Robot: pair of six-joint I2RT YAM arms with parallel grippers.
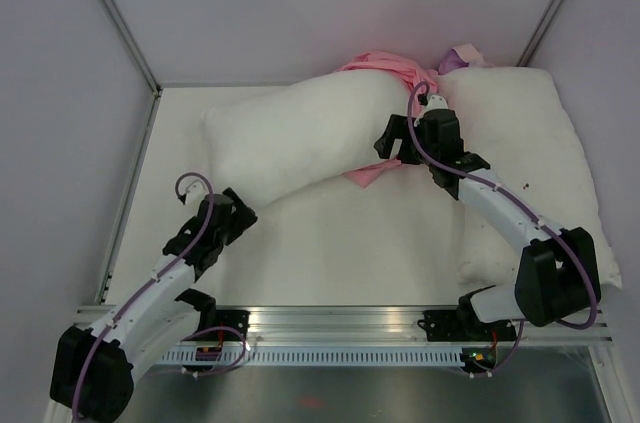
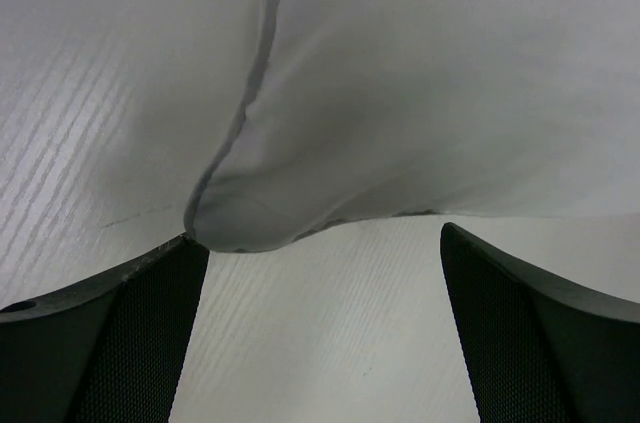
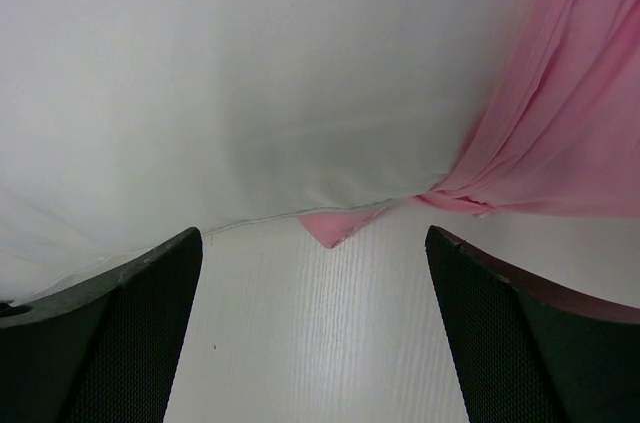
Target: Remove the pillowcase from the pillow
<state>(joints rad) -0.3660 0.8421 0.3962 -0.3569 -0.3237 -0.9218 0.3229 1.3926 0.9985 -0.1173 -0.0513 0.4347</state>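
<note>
The long white pillow [image 1: 300,138] lies slanted across the table's middle, mostly bare. The pink pillowcase [image 1: 385,68] is bunched at the pillow's far right end, and a flap of it [image 1: 370,175] sticks out under the near edge. My left gripper [image 1: 240,215] is open and empty, just short of the pillow's near left corner. The left wrist view shows that seamed corner [image 2: 300,143] ahead of the gripper [image 2: 320,240]. My right gripper [image 1: 393,146] is open and empty at the pillow's near edge. Its wrist view shows the gripper [image 3: 312,238], the pillow [image 3: 250,73] and the pink pillowcase [image 3: 565,123].
A second white pillow [image 1: 530,143] with small dark specks lies along the right side, under my right arm. A purple-white scrap [image 1: 458,56] shows at the back. Grey walls close the table [image 1: 330,243] on the left, back and right. A metal rail [image 1: 330,323] runs along the near edge.
</note>
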